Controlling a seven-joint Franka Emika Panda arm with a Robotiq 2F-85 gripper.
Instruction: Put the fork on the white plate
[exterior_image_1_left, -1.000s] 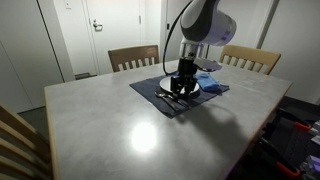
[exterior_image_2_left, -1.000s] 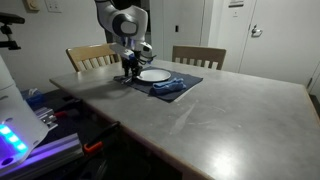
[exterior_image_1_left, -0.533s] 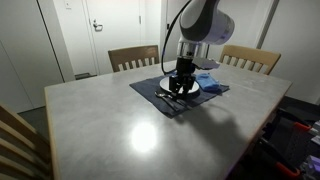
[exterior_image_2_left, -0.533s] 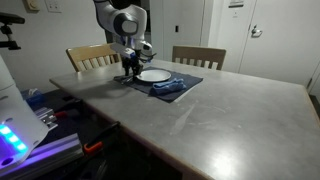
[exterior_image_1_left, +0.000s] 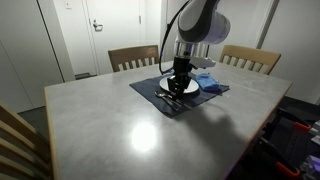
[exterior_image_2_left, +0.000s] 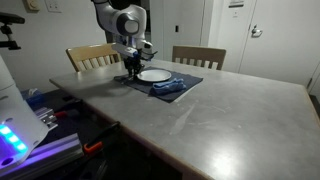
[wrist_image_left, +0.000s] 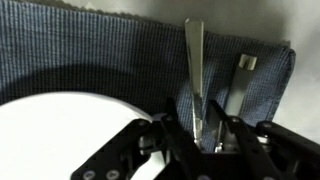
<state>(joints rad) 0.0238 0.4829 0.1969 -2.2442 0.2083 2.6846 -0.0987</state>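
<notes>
In the wrist view my gripper is closing on the metal fork, whose handle runs straight out between the fingers over the blue placemat. The white plate lies right beside the jaws at lower left. In both exterior views the gripper hangs low over the placemat at the plate's edge. The fork can be made out only in the first of them.
A second utensil lies on the placemat just right of the fork. A blue cloth sits beside the plate. The grey table has wooden chairs behind it.
The gripper has moved slightly sideways over the placemat. The plate and cloth have not moved.
</notes>
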